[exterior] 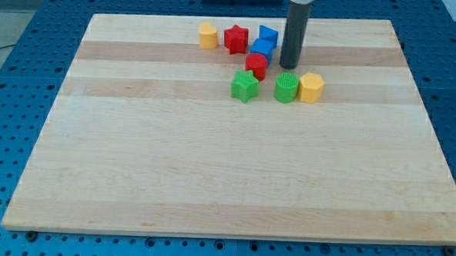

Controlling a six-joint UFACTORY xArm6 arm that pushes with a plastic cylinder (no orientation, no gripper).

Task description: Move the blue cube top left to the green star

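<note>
The blue cube (268,36) sits near the view's top centre, touching a second blue block (261,48) just above it. The green star (245,86) lies lower, under a red cylinder-like block (255,65). My tip (288,66) is at the end of the dark rod, just right of the blue blocks and red block, above a green round block (287,87). The tip is a little right and below the blue cube, close to it but I cannot tell if it touches.
A red star (236,39) and a yellow block (208,35) lie left of the blue cube. A yellow hexagonal block (311,87) sits right of the green round block. The wooden board (211,166) rests on a blue perforated table.
</note>
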